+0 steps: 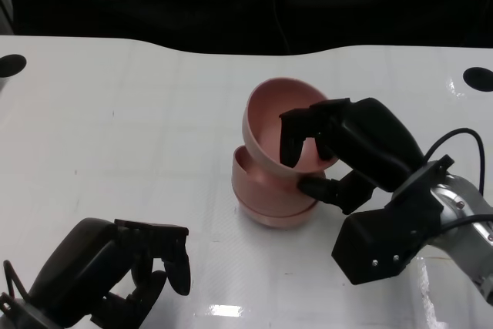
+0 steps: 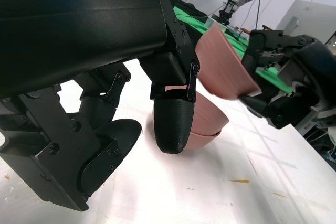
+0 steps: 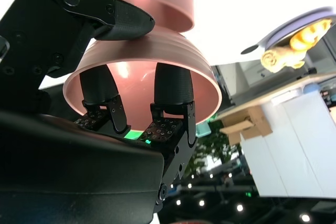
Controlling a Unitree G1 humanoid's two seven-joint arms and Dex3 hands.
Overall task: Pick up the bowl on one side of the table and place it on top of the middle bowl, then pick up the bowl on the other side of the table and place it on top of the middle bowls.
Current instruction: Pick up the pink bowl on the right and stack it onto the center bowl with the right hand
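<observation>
Right hand (image 1: 331,156) has hold of a smooth pink plastic bowl (image 1: 281,125), fingers (image 3: 170,85) hooked inside the rim and the thumb pressing on the outer wall, so the rim is pinched between them. That bowl sits tilted, mouth turned toward the near edge of the white table (image 1: 139,129), its lower side held above the stack of pink bowls (image 1: 269,206) beneath it, roughly at the middle of the table. I count at least two bowls with certainty (the lower part shows a double rim in the head view, so it may be two nested ones, but I cannot tell for sure).

Left hand (image 1: 146,263) hovers by the near left corner of the table, holding nothing, its fingers curled loosely downward with gaps between them, well apart from the bowls.

Two dark round holes (image 1: 11,65) mark the table, one near each far corner. No writing or label can be read on the bowls or the hands.
</observation>
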